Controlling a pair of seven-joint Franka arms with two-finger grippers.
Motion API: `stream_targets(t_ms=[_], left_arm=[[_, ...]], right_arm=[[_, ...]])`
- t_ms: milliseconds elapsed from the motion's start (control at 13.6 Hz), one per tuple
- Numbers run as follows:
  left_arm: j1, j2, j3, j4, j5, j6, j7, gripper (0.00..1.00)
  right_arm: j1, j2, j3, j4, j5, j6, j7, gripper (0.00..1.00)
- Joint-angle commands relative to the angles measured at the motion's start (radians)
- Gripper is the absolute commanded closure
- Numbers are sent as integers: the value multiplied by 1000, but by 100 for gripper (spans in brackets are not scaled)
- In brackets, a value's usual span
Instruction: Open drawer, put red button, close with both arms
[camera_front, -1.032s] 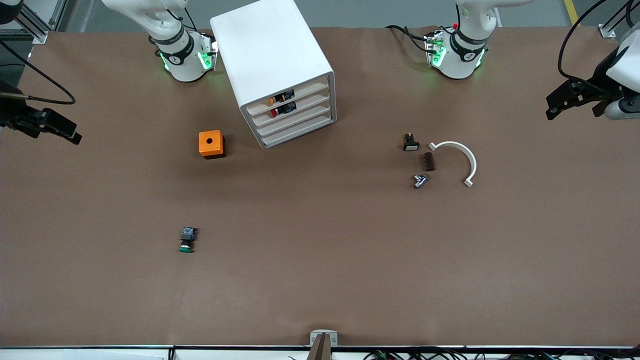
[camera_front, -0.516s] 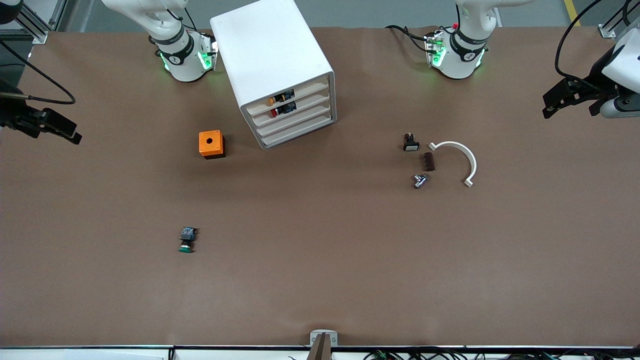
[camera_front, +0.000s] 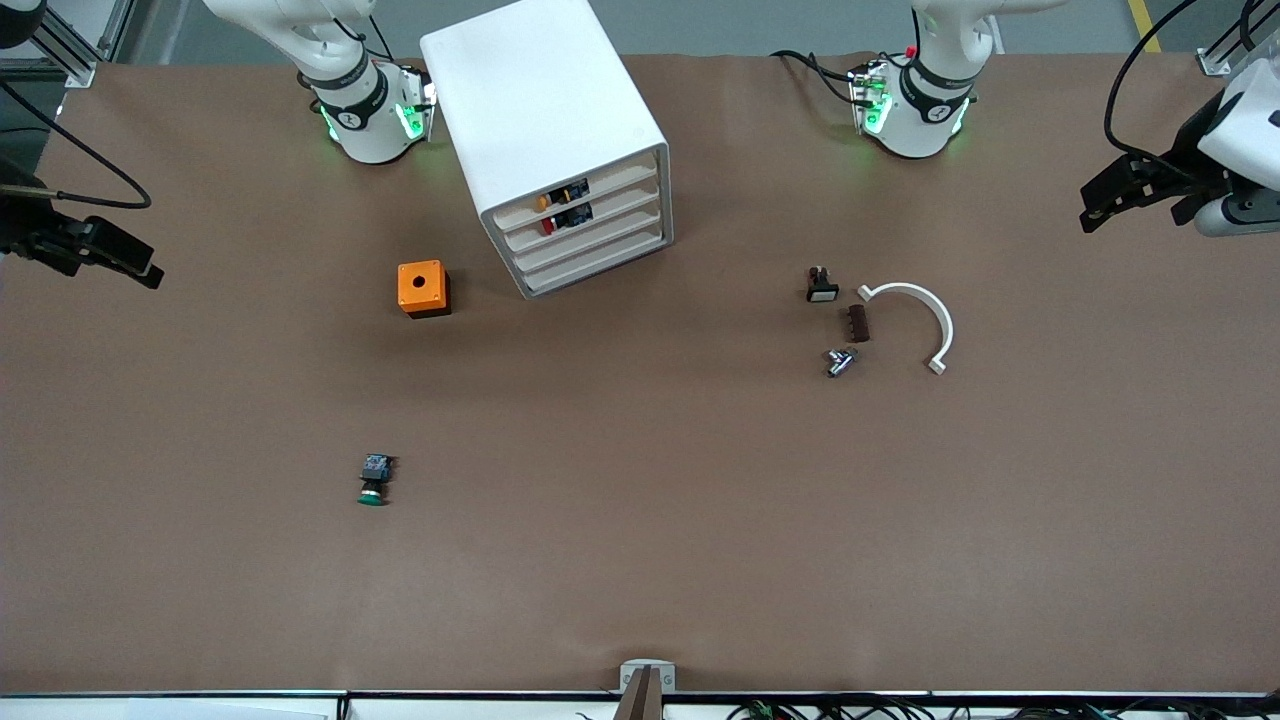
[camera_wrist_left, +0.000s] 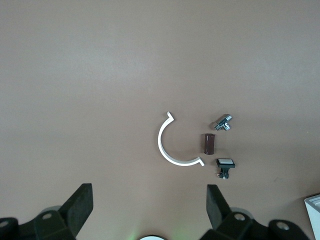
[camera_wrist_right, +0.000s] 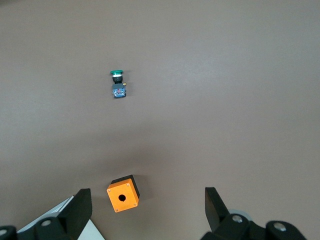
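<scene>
The white cabinet (camera_front: 545, 110) stands between the two arm bases, and all its drawers look shut. The drawer (camera_front: 620, 203), second highest, holds the red button (camera_front: 549, 226), which shows through its front. My left gripper (camera_front: 1105, 195) hangs open and empty over the left arm's end of the table; its wrist view (camera_wrist_left: 149, 202) shows bare table between the fingers. My right gripper (camera_front: 125, 262) hangs open and empty over the right arm's end of the table; in its wrist view (camera_wrist_right: 145, 205) the orange box shows near the bottom.
An orange box (camera_front: 422, 288) (camera_wrist_right: 122, 193) sits beside the cabinet. A green button (camera_front: 373, 480) (camera_wrist_right: 118, 84) lies nearer the camera. A white arc (camera_front: 915, 320) (camera_wrist_left: 172, 145), brown block (camera_front: 858, 323), metal part (camera_front: 840, 360) and black switch (camera_front: 821, 285) lie toward the left arm's end.
My left gripper has drifted slightly toward the middle of the table. The right arm and all objects have not moved.
</scene>
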Motion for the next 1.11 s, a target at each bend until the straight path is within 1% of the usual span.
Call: stream_targets(t_ms=[0,221,590,1032], left_arm=[[2,7,-7,23,-9,-17,-1,0],[5,8,-21,25,-1,-20,4,0],[6,8,-21,28,-4,-32,51,0],[5,13,-21,28,-10,-46,44,0]], right_arm=[[-20,-19,15,-17,-13,-2,-13,0],[-17,-19,15,-18,-13,-1,-13,0],[-20,-19,15,-20,-11,-1,-13,0],[-17,-19,15,-18,-11,-1,-13,0]])
